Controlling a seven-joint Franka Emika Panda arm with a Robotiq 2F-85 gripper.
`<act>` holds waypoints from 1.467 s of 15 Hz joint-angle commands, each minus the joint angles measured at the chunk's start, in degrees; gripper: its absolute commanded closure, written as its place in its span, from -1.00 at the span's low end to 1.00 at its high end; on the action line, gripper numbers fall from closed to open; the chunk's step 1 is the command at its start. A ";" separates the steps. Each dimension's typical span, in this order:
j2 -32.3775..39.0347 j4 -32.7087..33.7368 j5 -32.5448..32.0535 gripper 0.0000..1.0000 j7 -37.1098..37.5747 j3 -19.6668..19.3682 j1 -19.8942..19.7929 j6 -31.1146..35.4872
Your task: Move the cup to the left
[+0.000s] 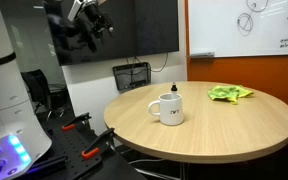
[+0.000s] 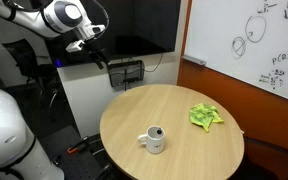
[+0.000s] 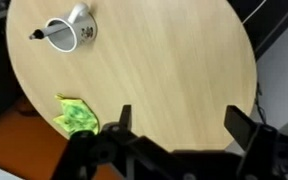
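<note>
The cup [image 1: 168, 108] is a white mug with a side handle and a small dark mark on its front. It stands upright on the round wooden table [image 1: 234, 125], near the middle. It also shows in the other exterior view [image 2: 154, 140] and at the top left of the wrist view [image 3: 69, 32]. A small dark marker stands inside it. My gripper [image 1: 92, 27] hangs high in the air, well away from the table edge and the cup. Its fingers [image 3: 179, 120] are spread wide and hold nothing.
A crumpled green cloth [image 1: 229, 93] lies on the table's far side, also in the wrist view [image 3: 77, 116]. A black wire basket [image 1: 132, 75] stands behind the table. A whiteboard [image 2: 249, 40] hangs on the wall. Orange-handled tools [image 1: 92, 150] are fixed to the black platform beside me.
</note>
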 commanded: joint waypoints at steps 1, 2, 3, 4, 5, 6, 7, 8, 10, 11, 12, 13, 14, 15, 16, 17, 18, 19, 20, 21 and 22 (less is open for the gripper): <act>0.48 0.11 -1.25 -1.00 0.95 -1.86 2.03 -0.25; 0.48 0.11 -1.25 -1.00 0.95 -1.86 2.03 -0.25; 0.75 0.09 -0.50 -1.00 0.52 -2.63 2.20 -0.10; 0.83 -0.05 -0.04 -1.00 0.14 -3.65 2.28 0.17; 1.13 -0.06 0.60 -1.00 -0.12 -4.71 2.31 0.29; 1.54 -0.17 1.90 -1.00 -1.31 -6.62 2.41 0.62; 2.09 -0.20 2.64 -1.00 -1.74 -8.07 2.15 0.46; 3.04 -0.44 3.64 -1.00 -2.98 -10.15 1.88 0.76; 5.56 -1.18 4.93 -1.00 -4.73 -13.90 0.76 1.65; 7.30 -1.53 5.33 -1.00 -5.65 -15.69 0.06 2.13; 9.20 -2.05 5.51 -1.00 -7.14 -17.59 -0.54 3.78; 11.14 -2.15 5.44 -1.00 -7.71 -18.97 -1.26 5.20; 13.64 -2.20 4.77 -1.00 -8.39 -20.30 -2.11 7.19; 15.60 -2.07 4.71 -1.00 -9.02 -21.44 -2.60 8.80; 18.21 -1.56 4.19 -1.00 -8.95 -22.38 -3.27 10.31; 20.32 -1.19 3.53 -1.00 -8.45 -23.07 -3.84 11.55; 22.26 -0.91 3.37 -1.00 -7.86 -23.80 -4.20 12.74; 24.16 -0.58 3.21 -1.00 -7.61 -24.44 -4.46 13.65; 25.78 -0.36 3.49 -1.00 -7.56 -25.14 -4.58 14.70; 27.24 -0.12 4.01 -1.00 -7.82 -25.82 -4.67 15.61; 28.75 0.17 4.07 -1.00 -7.72 -26.48 -4.80 16.77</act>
